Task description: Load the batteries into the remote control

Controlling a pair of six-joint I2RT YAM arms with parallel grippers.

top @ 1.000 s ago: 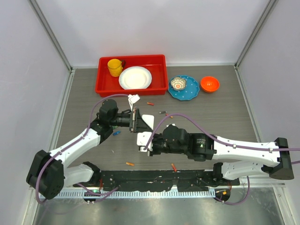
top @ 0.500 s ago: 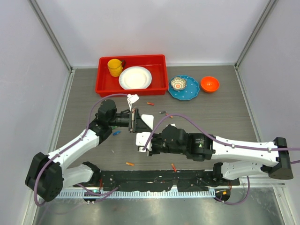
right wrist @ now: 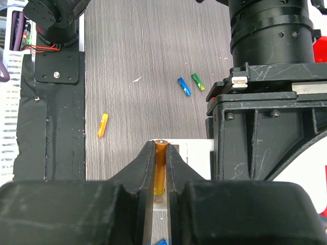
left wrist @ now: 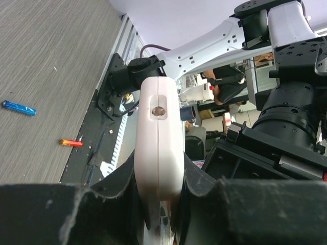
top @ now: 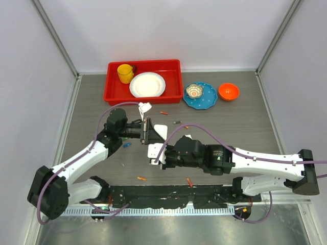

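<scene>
My left gripper [top: 148, 131] [left wrist: 160, 179] is shut on the remote control [top: 161, 131] [left wrist: 160, 135]. The remote is a flat white handset held edge-on above the table. My right gripper [top: 156, 161] [right wrist: 161, 150] is shut on an orange battery [right wrist: 161, 164] and holds it right over the remote's white face [right wrist: 196, 153]. Other batteries lie loose on the table: a blue one [top: 126, 145] [right wrist: 184, 86], a green one [right wrist: 197, 81], an orange one [top: 141, 178] [right wrist: 102, 125], a red one [top: 189, 181] and a dark one [top: 177, 122].
A red tray [top: 115, 95] at the back holds a yellow cup [top: 124, 73] and a white plate [top: 147, 84]. A blue plate [top: 207, 102] with a small bowl [top: 194, 91] and an orange bowl [top: 228, 91] stand to its right. A small white piece [top: 145, 107] near the tray is fixed to my left gripper.
My right gripper has edged slightly left toward the remote with its battery. My left gripper has barely shifted and keeps its hold.
</scene>
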